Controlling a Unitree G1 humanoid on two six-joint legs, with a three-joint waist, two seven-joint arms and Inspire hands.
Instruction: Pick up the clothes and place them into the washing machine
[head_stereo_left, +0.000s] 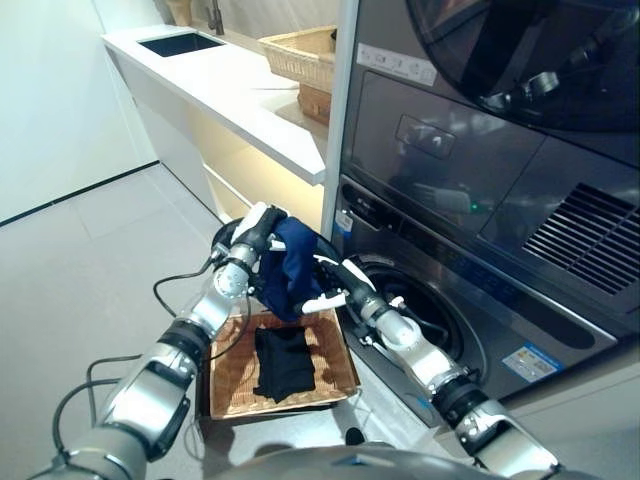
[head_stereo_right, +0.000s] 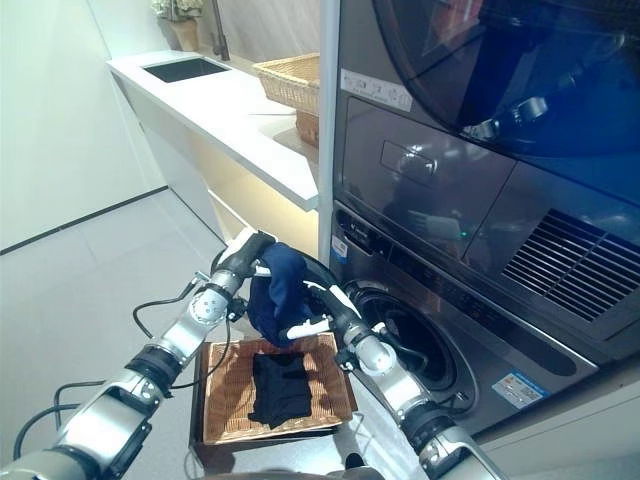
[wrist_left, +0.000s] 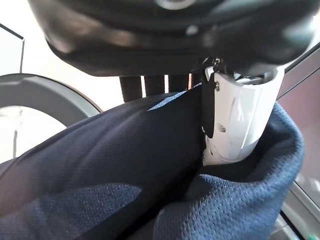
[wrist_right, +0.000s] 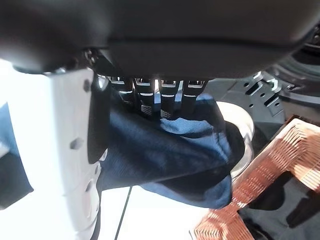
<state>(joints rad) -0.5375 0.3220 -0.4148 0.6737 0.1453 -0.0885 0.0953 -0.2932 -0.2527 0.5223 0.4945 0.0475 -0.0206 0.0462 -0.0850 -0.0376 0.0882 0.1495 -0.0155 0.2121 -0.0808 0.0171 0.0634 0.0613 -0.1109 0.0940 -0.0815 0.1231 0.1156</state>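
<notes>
navy garment (head_stereo_left: 288, 265): soft cloth, matt, with a fine mesh knit showing up close
black garment (head_stereo_left: 283, 362): matt cloth, limp and creased
basket (head_stereo_left: 230, 385): woven wicker, rough, tan
washing machine (head_stereo_left: 470, 330): smooth dark grey metal-look panels, satin sheen
upper door (head_stereo_left: 530, 50): glossy dark glass, mirror-like
bench (head_stereo_left: 240, 95): smooth white top, low sheen
wicker basket on bench (head_stereo_left: 298, 55): pale woven cane, coarse
floor (head_stereo_left: 90, 260): smooth pale tile, slight gloss
left hand (head_stereo_left: 258, 232): dark plastic, white glossy thumb cover
right hand (head_stereo_left: 335, 285): dark plastic, white smooth thumb cover
</notes>
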